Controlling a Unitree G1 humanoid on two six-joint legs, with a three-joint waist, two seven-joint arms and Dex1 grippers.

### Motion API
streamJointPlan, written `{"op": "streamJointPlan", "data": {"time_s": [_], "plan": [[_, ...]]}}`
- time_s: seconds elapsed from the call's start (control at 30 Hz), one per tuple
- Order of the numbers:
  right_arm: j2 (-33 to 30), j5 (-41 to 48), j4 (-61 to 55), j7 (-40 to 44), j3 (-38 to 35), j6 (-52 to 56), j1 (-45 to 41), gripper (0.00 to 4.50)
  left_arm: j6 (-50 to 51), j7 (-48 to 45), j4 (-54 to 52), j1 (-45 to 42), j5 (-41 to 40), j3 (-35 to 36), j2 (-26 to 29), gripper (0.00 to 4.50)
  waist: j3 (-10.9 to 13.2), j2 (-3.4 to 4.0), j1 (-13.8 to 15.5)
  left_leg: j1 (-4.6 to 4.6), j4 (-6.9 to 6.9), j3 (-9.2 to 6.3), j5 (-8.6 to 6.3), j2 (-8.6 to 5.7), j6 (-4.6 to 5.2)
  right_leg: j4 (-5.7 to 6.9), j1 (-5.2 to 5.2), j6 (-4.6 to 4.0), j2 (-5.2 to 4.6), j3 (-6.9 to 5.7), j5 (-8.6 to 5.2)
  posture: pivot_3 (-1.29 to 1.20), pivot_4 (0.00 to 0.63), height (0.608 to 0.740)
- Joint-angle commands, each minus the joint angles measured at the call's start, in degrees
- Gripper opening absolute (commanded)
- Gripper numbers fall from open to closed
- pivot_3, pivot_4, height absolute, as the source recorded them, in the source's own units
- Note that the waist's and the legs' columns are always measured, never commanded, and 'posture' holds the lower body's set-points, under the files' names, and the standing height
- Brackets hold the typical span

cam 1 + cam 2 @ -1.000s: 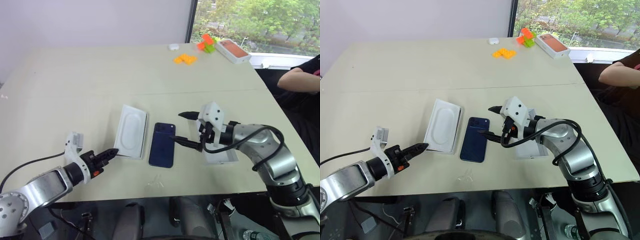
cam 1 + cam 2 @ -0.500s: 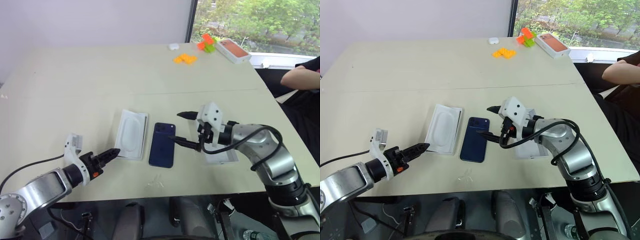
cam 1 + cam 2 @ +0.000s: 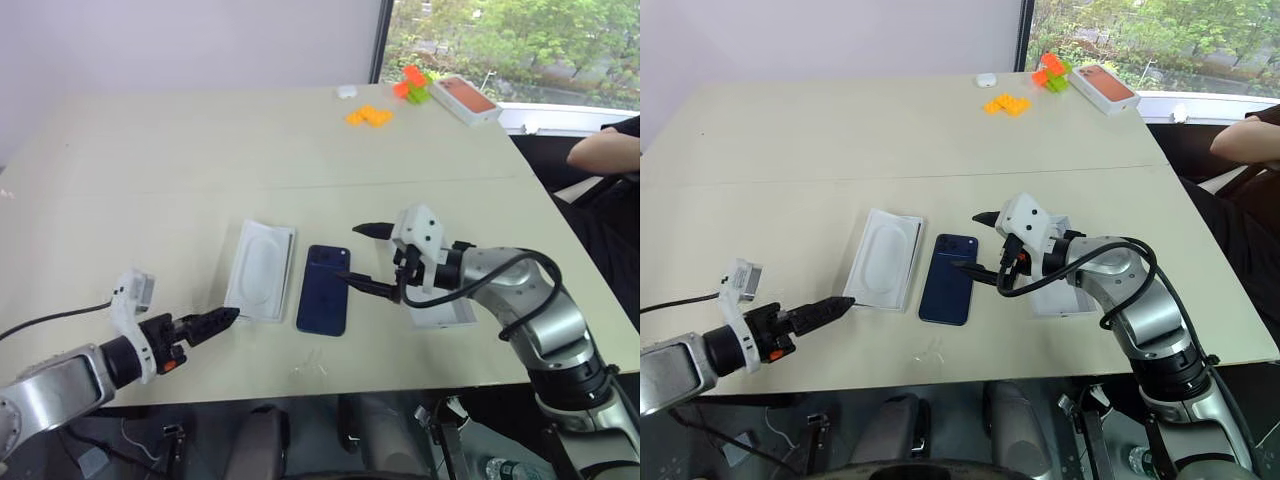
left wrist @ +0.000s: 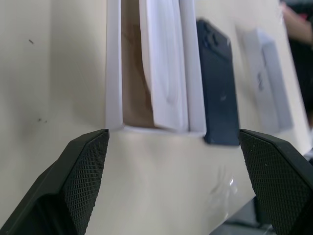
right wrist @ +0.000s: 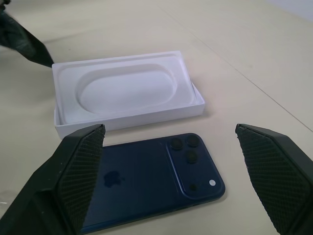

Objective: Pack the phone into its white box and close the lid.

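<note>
The dark navy phone (image 3: 323, 288) lies back up on the table, its camera cluster at the far end. Just left of it is the white box (image 5: 137, 120), with a flat white insert (image 5: 127, 88) resting in it. The lid (image 3: 445, 315) lies to the phone's right, partly hidden under my right arm. My right gripper (image 3: 352, 253) hovers open over the phone's far right corner, holding nothing. My left gripper (image 4: 171, 137) is open and empty, pointing at the box's near left corner from a short way off.
At the far right of the table stand a white box with an orange-red top (image 3: 465, 100), orange bricks (image 3: 370, 118), green and orange bricks (image 3: 412, 85) and a small white object (image 3: 347, 93). A person's arm (image 3: 605, 150) rests beyond the right edge.
My left hand has drawn back toward the near left and rolled, and its fingers, together before, now stand apart. The right arm has kept still. The person's arm shifted slightly.
</note>
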Motion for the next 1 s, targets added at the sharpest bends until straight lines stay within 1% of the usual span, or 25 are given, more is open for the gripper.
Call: {"op": "streamJointPlan", "data": {"time_s": [0.03,0.13,0.23,0.3,0.37,0.47,0.5,0.53,0.57,0.63,0.7,0.8,0.9,1.0], "plan": [[0.7,0.55,-0.77,0.03,-0.45,-0.87,-1.25,4.5,-1.6,-6.87,-0.92,0.48,7.67,5.04,0.06,4.42,0.0,-0.01,0.0,-0.12,0.0,0.0,0.0,-0.01,0.0,0.0,-0.12,0.0,0.0,0.0,0.0,0.0,0.15,0.74],[1.12,0.66,-0.7,-0.11,-0.34,-0.59,-1.54,4.5,-4.62,-10.47,0.57,-0.78,12.6,8.11,-1.94,4.42,-0.01,-0.01,0.03,-0.52,0.04,-0.02,0.01,-0.02,-0.01,0.04,-0.48,-0.03,0.04,-0.04,0.02,0.0,0.15,0.74],[1.86,0.56,-0.7,-0.42,0.07,-0.36,-1.9,4.5,-8.28,-10.1,4.02,-3.63,18.2,9.71,-4.8,4.42,-0.02,-0.01,0.08,-0.63,0.04,-0.02,0.01,-0.03,0.0,0.05,-0.56,-0.05,0.05,-0.05,0.04,0.0,0.15,0.74],[2.66,0.39,-0.53,-0.99,0.47,-0.1,-2.37,4.5,-11.01,-9.52,5.1,-5.43,23.2,9.9,-6.87,4.42,-0.02,0.0,0.02,-0.64,0.04,-0.02,0.01,-0.02,0.0,0.03,-0.55,-0.11,0.05,-0.07,0.08,0.0,0.15,0.74],[3.28,0.14,-0.36,-1.52,0.75,0.08,-2.73,4.5,-12.29,-9.51,5.52,-6.58,26.44,9.99,-8.43,4.42,-0.03,-0.03,0.04,-0.67,0.06,-0.02,0.01,-0.04,0.0,0.03,-0.55,-0.16,0.04,-0.05,0.12,0.0,0.15,0.74],[4.62,0.02,-0.17,-2.31,2.28,1.21,-3.59,3.63,-15.5,-13.56,3.85,-6.37,33.01,8.79,-10.19,3.59,-0.04,-0.04,-0.01,-0.67,0.11,-0.02,0.01,-0.05,0.0,0.04,-0.54,-0.17,-0.01,-0.04,0.14,0.0,0.15,0.74],[5.09,0.04,-0.14,-2.58,2.69,1.72,-3.87,3.06,-15.6,-14.59,3.38,-6.11,34.49,8.21,-10.35,3.07,-0.04,-0.04,0.01,-0.66,0.11,-0.02,0.01,-0.05,0.0,0.04,-0.54,-0.2,-0.02,-0.03,0.16,0.0,0.15,0.74],[6.55,0.12,-0.25,-3.45,3.8,2.77,-4.69,2.64,-15.93,-15.6,3.09,-5.93,36.48,7.11,-10.62,2.65,-0.04,-0.04,0.02,-0.67,0.11,-0.02,0.01,-0.05,0.0,0.04,-0.54,-0.21,-0.02,-0.03,0.17,0.0,0.15,0.74],[8.02,0.38,-0.73,-3.88,5.32,3.69,-5.54,2.04,-15.78,-16.59,3.12,-5.83,37.83,6.1,-10.74,2.07,-0.04,-0.04,0.02,-0.67,0.11,-0.03,0.01,-0.05,0.0,0.04,-0.54,-0.22,-0.02,-0.04,0.18,0.0,0.15,0.74],[11.27,-0.76,-0.55,-5.58,8.98,5.83,-7.8,1.0,-16.01,-17.65,4.04,-6.14,41.44,4.36,-10.81,1.1,-0.04,-0.03,-0.21,-0.64,0.11,-0.03,0.01,-0.04,0.0,0.11,-0.56,-0.23,0.0,-0.02,0.18,0.0,0.15,0.74],[14.08,-3.91,1.97,-9.14,11.92,8.49,-10.38,0.08,-16.31,-18.75,5.2,-6.92,43.34,3.75,-11.37,1.08,-0.04,-0.04,-0.27,-0.61,0.12,-0.05,0.01,0.03,0.0,0.16,-0.55,-0.24,0.09,-0.04,0.19,0.0,0.15,0.74],[17.29,-8.13,5.95,-12.05,16.12,8.67,-13.23,0.08,-17.68,-20.86,6.06,-7.52,47.98,2.78,-11.55,1.08,-0.05,-0.05,-0.17,-0.61,0.16,-0.06,0.03,0.06,-0.01,0.21,-0.56,-0.34,0.11,-0.11,0.25,0.0,0.15,0.74],[21.24,-12.45,12.37,-14.4,21.42,10.97,-17.05,0.08,-20.12,-24.48,6.08,-7.14,52.38,1.89,-11.33,1.08,-0.06,-0.06,-0.16,-0.62,0.19,-0.07,0.04,0.07,-0.03,0.22,-0.56,-0.39,0.1,-0.13,0.28,0.0,0.15,0.74],[23.74,-14.09,16.05,-14.9,22.79,10.75,-18.22,0.08,-21.4,-27.53,5.55,-6.06,54.8,2.0,-11.72,1.08,-0.06,-0.06,-0.16,-0.64,0.19,-0.07,0.04,0.09,-0.04,0.21,-0.59,-0.4,0.06,-0.11,0.3,0.0,0.15,0.74]]}}
